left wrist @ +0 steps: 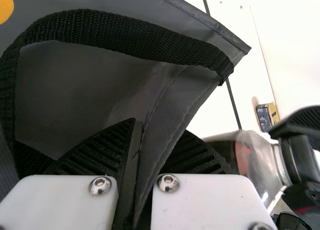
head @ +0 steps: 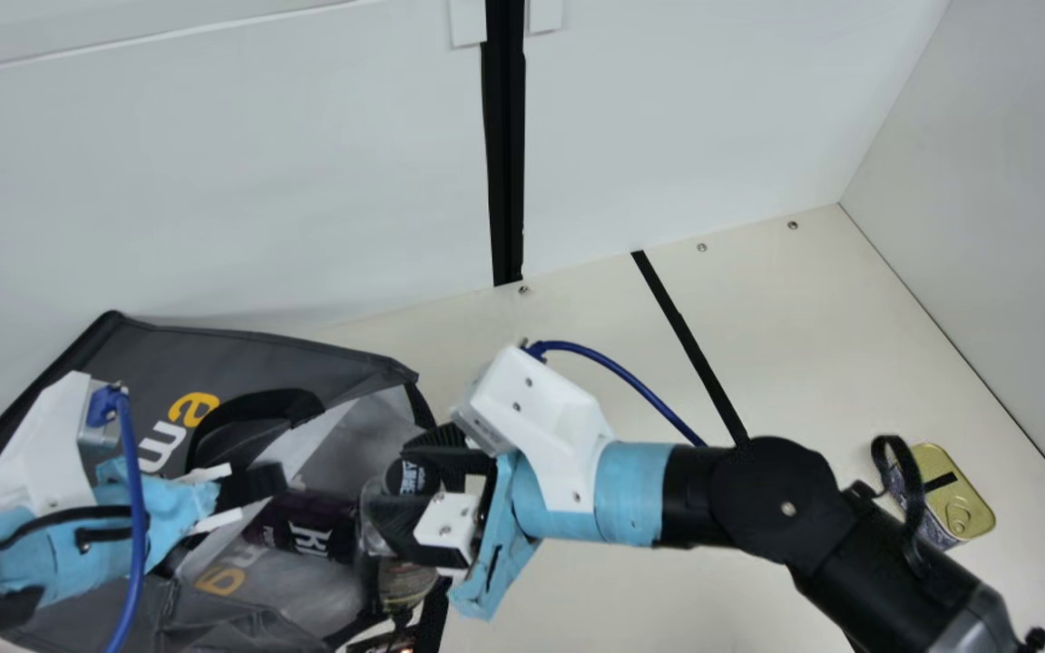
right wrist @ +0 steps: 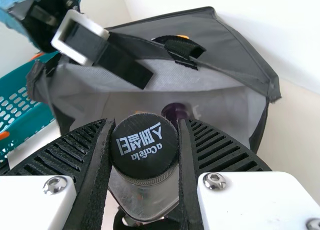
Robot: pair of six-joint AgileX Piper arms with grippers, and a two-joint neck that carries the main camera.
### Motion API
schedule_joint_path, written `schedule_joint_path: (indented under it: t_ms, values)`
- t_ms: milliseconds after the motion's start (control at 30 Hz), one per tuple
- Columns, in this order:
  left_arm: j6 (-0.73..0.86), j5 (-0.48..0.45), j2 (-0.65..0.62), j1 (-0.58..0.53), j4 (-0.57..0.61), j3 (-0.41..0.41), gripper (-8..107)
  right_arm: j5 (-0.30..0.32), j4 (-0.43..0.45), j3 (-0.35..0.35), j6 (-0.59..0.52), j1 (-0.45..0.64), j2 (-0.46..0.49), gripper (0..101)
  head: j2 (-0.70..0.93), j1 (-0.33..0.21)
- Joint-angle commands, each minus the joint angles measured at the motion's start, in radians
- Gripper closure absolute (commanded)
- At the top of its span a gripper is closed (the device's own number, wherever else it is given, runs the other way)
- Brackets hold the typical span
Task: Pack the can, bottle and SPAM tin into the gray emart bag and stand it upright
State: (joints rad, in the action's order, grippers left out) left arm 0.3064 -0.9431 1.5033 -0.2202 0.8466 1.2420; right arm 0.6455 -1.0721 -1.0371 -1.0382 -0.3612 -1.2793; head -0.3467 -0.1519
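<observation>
Black cap (right wrist: 145, 145) nearest, two short lines of white lettering across its top: we count one bottle (head: 403, 580), clear-walled, held by our right gripper (head: 412, 482). Its two ribbed fingers (right wrist: 220, 150) stand apart by just the cap's width, one touching each side, so the bottle sits directly between them, its body running down past the tips at the mouth of the gray emart bag (head: 250, 354).

Our left gripper (head: 249, 487) is closed down on a fold of that bag's fabric; we see the gray cloth pinched between its fingers in the left wrist view. Beside it, one loop of black webbing handle (left wrist: 135, 37).

One bag noted, large yellow and white letters on its outer panel, its mouth facing our right arm, the pale lining visible. Inside, one purple can (head: 305, 526) lies on its side with bold white lettering along it, between our two grippers in the main view.

Farther off, one SPAM tin (head: 958, 490), gold lid with a pull ring, patterned blue side, on the worktop (head: 813, 363) outside the bag, well apart from both grippers. One black strip (head: 690, 345) crosses the worktop between bag and tin.

One teal basket (right wrist: 22, 97), perforated, stands beyond the bag in the right wrist view.
</observation>
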Motion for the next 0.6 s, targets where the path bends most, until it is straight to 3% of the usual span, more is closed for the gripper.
schedule_joint_path:
  t_ms: [0, 567]
  values:
    - [0.0, 0.0, 0.0, 0.0, 0.0, 0.0, 107, 0.01, -0.024, -0.009, -0.029, 0.003, -0.029, 101, -0.002, -0.023]
    - [0.0, 0.0, 0.0, 0.0, 0.0, 0.0, 107, 0.036, -0.18, -0.076, -0.193, 0.006, -0.226, 101, -0.002, -0.023]
